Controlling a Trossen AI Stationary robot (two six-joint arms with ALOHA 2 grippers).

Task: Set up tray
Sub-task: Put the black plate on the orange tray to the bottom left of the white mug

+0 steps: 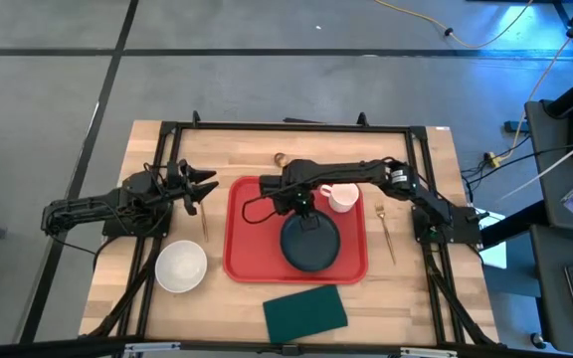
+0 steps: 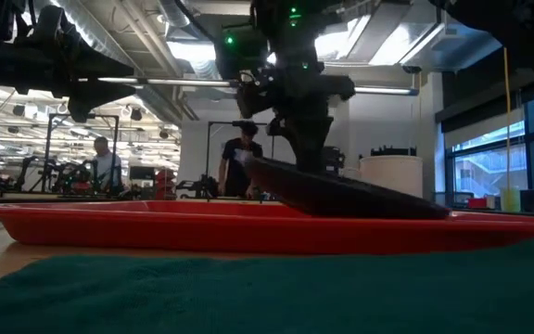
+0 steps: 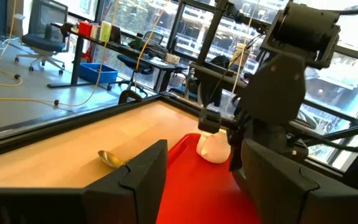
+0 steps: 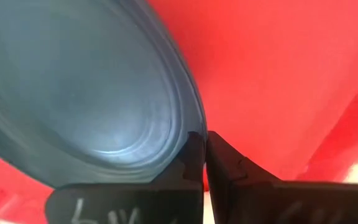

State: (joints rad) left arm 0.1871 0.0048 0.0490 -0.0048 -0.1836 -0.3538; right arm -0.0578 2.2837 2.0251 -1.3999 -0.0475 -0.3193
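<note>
Red plastic rectangular tray with raised rim lies flat at the table's middle, its long axis running from left to right. On it sit a dark blue round plate, tilted with its far edge lifted, and a pale cup. A white bowl lies left of it, a dark green cloth near, a gold fork right. The right gripper pinches the plate's rim. The left gripper hangs left of the tray, jaws spread, empty.

On the tray a plate lies before a cup; a bowl sits left.
</note>
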